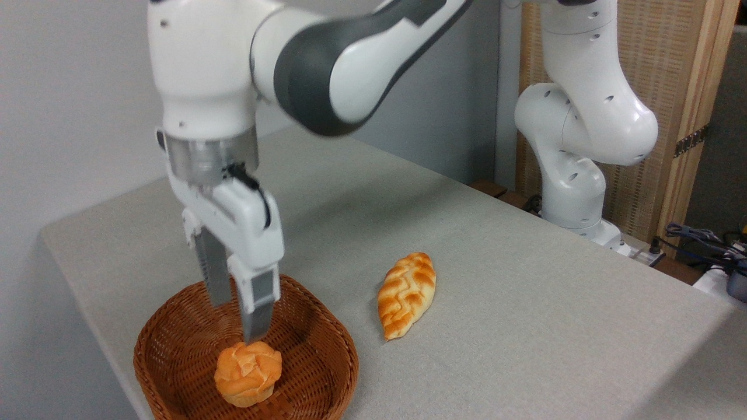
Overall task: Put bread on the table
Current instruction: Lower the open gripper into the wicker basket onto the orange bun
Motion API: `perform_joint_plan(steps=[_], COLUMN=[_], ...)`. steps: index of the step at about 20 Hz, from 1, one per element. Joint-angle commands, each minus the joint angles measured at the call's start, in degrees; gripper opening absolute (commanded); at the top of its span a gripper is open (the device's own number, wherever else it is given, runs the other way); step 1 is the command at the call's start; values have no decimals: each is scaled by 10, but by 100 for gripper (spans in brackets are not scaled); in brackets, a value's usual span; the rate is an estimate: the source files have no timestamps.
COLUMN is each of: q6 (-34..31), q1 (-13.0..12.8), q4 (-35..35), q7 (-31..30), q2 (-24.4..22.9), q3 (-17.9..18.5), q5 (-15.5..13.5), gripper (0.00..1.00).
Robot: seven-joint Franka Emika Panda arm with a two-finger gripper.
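Observation:
The bread (248, 372), a small round golden-orange bun with a knotted top, sits inside a brown wicker basket (175, 344) at the near left of the table (525, 303). My gripper (238, 321) points straight down into the basket, just above and behind the bun. Its two fingers stand a little apart with nothing between them, so it is open. The front fingertip (257, 329) hovers close to the bun's top; whether it touches is unclear.
A braided, pointed loaf (407, 293) lies on the cloth right of the basket. The arm's white base (575, 198) stands at the far right edge, with cables (706, 239) beside it. A wall runs behind.

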Motion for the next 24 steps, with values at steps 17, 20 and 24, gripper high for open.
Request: perform_joint_plan(steps=[17, 20, 24], q6=[89, 87, 85], q1=[-1, -1, -1], q4=[-44, -44, -43], q7=[32, 32, 32], q2=[43, 43, 38], q3=[-15, -15, -15], q5=[83, 83, 76], gripper=[28, 28, 23])
